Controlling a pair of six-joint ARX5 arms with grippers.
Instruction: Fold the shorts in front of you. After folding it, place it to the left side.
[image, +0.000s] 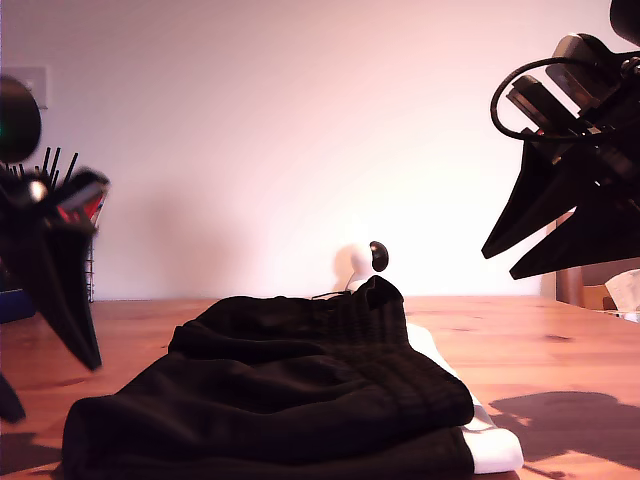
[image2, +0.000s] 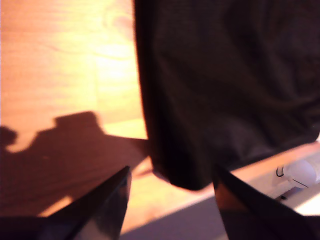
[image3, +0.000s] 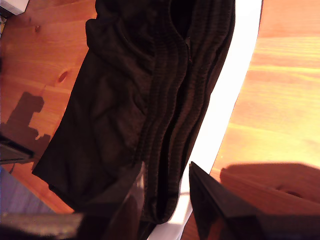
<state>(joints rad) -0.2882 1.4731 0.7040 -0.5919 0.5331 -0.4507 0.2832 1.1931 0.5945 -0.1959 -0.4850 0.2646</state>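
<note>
Shorts folded, both arms hanging clear

Shorts (image: 290, 400) sit bunched in the lower middle of the exterior view, on a white sheet (image: 495, 445) that peeks out along their right edge. Bare wooden table (image: 560, 340) lies open on both sides. My first gripper (image2: 172, 200) and my second gripper (image3: 167, 195) both hover above the fabric, jaws spread, holding nothing.

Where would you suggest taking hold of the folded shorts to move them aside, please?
I would grip the shorts at the ribbed waistband edge, coming down from above with my second gripper. There the layers stack thick beside the white piece, so the open fingers could probably pinch every layer at once.
</note>
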